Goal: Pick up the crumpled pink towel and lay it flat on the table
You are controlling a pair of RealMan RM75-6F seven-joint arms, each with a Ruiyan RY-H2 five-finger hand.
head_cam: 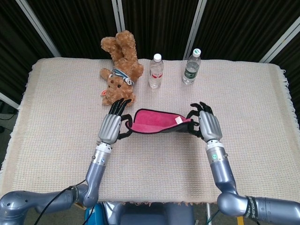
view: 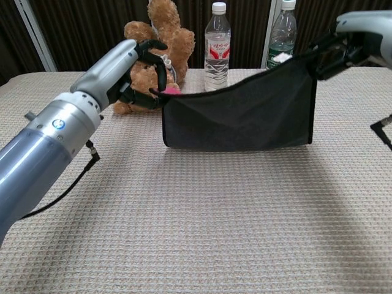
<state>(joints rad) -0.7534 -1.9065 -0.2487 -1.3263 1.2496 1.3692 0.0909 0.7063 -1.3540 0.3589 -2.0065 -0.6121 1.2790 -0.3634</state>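
Note:
The towel [head_cam: 157,120] [view: 239,113], pink on one face and black on the other, hangs stretched between my two hands above the table. My left hand [head_cam: 112,125] [view: 131,67] pinches its left top corner. My right hand [head_cam: 208,126] [view: 349,46] pinches the right top corner, where a small white tag shows. In the chest view the black face hangs as a sheet and its bottom edge is close to the beige woven tablecloth [view: 202,208]; whether it touches I cannot tell.
A brown teddy bear [head_cam: 121,65] [view: 160,49] lies at the back left. Two plastic water bottles [head_cam: 155,71] [head_cam: 191,66] stand behind the towel, also in the chest view [view: 217,37] [view: 283,30]. The cloth's fringed edges [head_cam: 286,93] mark the table sides.

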